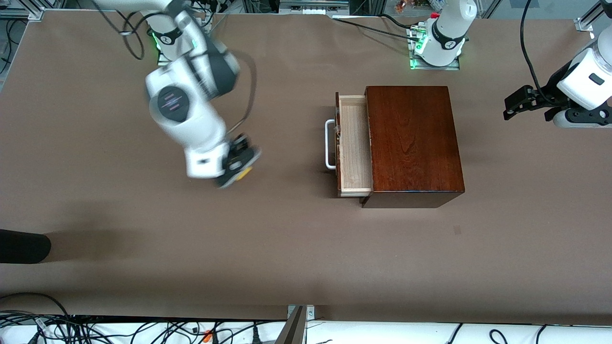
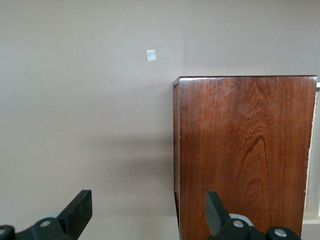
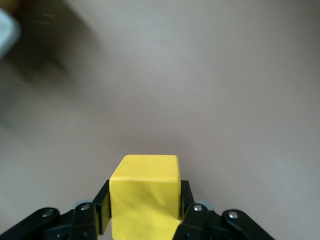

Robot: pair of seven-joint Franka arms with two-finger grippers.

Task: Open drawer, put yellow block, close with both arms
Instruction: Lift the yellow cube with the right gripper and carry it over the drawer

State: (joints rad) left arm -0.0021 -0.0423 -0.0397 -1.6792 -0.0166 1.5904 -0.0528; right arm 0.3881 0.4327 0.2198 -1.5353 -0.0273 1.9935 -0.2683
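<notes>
Right end effector (image 1: 237,165) clamps the yellow block (image 3: 145,197) above the counter (image 1: 95,215), nine o'clock from the open drawer (image 1: 355,143). The block probably clips the drawer's front if lowered early. Left end effector (image 2: 145,220), spread empty, waits.

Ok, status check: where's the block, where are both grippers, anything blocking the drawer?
Right gripper shut on yellow block, over bare table. Left gripper open, waiting at its end of the table. Drawer open, nothing seen inside, path looks clear.
</notes>
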